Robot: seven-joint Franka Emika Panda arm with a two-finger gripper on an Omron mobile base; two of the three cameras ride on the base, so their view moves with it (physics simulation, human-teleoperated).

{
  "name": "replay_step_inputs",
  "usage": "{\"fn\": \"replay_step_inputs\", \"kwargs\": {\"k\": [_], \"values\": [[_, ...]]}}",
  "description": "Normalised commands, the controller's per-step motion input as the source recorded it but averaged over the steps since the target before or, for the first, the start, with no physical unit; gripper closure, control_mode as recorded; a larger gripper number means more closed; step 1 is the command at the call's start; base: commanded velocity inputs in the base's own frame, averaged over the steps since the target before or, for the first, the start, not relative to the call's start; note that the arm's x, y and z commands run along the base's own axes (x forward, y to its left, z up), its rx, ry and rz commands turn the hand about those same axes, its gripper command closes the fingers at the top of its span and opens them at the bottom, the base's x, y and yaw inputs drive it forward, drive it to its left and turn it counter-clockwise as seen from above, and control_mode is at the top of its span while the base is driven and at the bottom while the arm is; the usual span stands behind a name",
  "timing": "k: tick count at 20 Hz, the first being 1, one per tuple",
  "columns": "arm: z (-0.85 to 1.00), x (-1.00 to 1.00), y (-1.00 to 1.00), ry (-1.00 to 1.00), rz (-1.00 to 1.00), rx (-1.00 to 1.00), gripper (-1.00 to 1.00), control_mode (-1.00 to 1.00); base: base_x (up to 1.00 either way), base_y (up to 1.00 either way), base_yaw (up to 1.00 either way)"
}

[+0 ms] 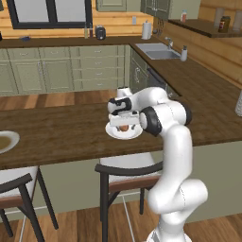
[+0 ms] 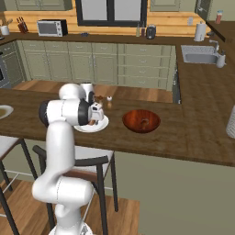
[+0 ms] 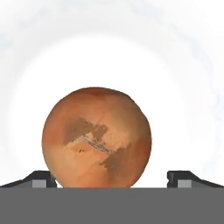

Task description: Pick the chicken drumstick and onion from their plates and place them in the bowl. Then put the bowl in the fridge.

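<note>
Now hand [image 3: 112, 179] astride onion [image 3: 96, 138].

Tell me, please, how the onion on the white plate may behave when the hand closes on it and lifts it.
The onion looks round like a ball, so it may roll on the smooth plate if pushed off-centre. Its skin looks smooth, so it could slip between the two narrow fingertips. It looks firm and small, probably light. The hand stands open around it.

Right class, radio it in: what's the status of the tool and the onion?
Tool open, low over the near plate. Onion on it, between the fingertips, not gripped. Bowl waits beside. Nothing in the way.
</note>
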Motion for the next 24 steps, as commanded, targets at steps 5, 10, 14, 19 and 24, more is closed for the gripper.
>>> {"fn": "replay_step_inputs", "kwargs": {"k": [5, 10, 14, 19, 24], "values": [[-0.01, 0.37, 0.04, 0.00, 0.00, 0.00, -1.00, -1.00, 0.00, 0.00, 0.00], [-0.07, 0.12, 0.01, 0.00, 0.00, 0.00, -1.00, -1.00, 0.00, 0.00, 0.00], [-0.11, 0.03, 0.01, 0.00, 0.00, 0.00, 1.00, -1.00, 0.00, 0.00, 0.00], [0.76, -0.61, -0.44, -0.20, 0.00, 0.00, 1.00, -1.00, 0.00, 0.00, 0.00], [0.80, -0.40, -0.94, -0.05, 0.00, 0.02, 1.00, -1.00, 0.00, 0.00, 0.00]]}}
